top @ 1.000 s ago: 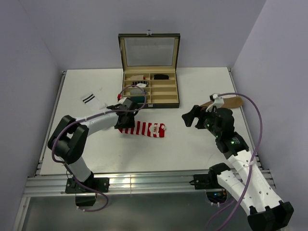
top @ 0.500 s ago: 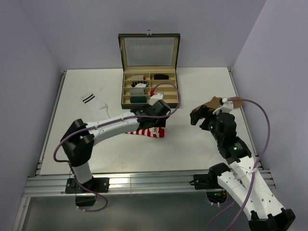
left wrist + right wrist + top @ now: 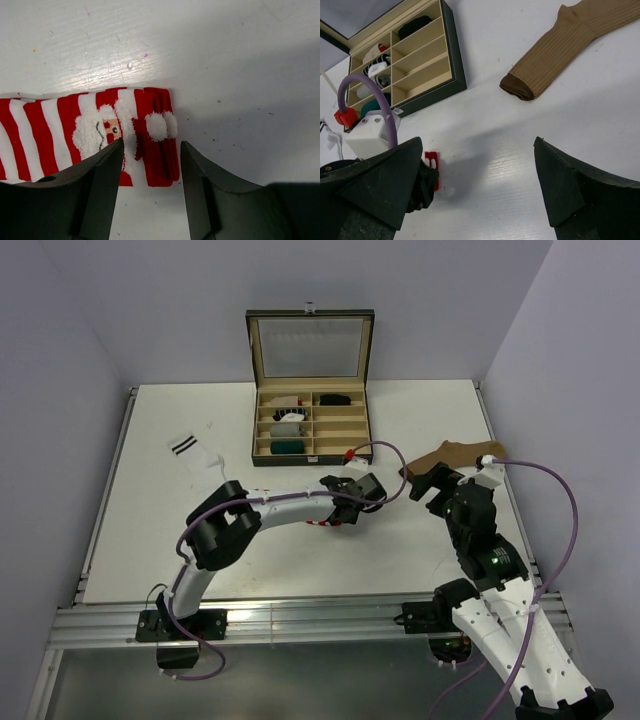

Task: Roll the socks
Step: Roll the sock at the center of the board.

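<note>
The left hand (image 3: 151, 150) is down over the red-and-white striped sock (image 3: 90, 130), fingers apart, one either side of the Santa-face end. From the wrist view the pads frame the white pompoms, with layered red edges at that end of the sock. Whether the fingers touch the fabric I cannot tell. The sock lies flat on the tabletop (image 3: 200, 540) in front of the box (image 3: 310, 459). From overhead the left arm stretches across it (only a sliver of red peeks out under the wrist) and hides most of it.

Over to the right hand (image 3: 477, 150): fingers spread wide, nothing between them, hovering above bare tabletop. Just beyond it lies the tan-brown sock (image 3: 560, 45), flat, its darker cuff pointing towards the left hand. Overhead, it sits near the tabletop's right edge, just behind the right hand.

The white sock (image 3: 190, 448) with two dark cuff stripes lies well apart from both hands, out on the left side.

At the back the box stands with its lid (image 3: 310, 345) up. A black bundle (image 3: 335, 399) fills a right-hand compartment; a teal one (image 3: 287, 446) sits in the left column.
</note>
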{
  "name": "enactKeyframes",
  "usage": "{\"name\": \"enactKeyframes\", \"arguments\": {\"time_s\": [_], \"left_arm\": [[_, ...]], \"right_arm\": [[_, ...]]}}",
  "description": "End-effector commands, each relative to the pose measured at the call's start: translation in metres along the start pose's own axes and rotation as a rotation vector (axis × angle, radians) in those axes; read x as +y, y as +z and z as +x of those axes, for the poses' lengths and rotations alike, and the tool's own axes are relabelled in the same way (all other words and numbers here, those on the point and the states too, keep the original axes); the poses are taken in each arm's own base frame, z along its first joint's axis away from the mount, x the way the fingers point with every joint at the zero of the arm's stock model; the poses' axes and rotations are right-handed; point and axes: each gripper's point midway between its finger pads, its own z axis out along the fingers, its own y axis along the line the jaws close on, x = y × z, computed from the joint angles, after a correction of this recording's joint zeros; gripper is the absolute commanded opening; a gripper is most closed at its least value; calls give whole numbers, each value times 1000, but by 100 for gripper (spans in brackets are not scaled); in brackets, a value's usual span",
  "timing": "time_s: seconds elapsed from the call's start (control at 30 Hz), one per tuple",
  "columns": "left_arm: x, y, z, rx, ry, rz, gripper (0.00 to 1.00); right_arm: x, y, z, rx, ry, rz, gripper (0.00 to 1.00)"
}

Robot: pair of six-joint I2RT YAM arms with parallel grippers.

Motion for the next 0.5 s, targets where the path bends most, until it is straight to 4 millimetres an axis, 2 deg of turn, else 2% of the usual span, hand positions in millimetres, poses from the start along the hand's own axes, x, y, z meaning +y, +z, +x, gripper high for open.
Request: {"name": "enactKeyframes", "arguments": {"time_s": [0.0, 0.27, 0.47], "left_arm": [[-9, -9, -16, -58, 0, -8, 54], [-22, -6, -8, -71, 60, -27, 53], [-18, 3, 0, -54, 83, -65, 51]], "right_arm": [[-7, 1, 1, -11, 8, 37, 99], [-10, 1, 4, -10, 0, 39, 99], [-13, 1, 7, -6, -6, 42, 99]]}}
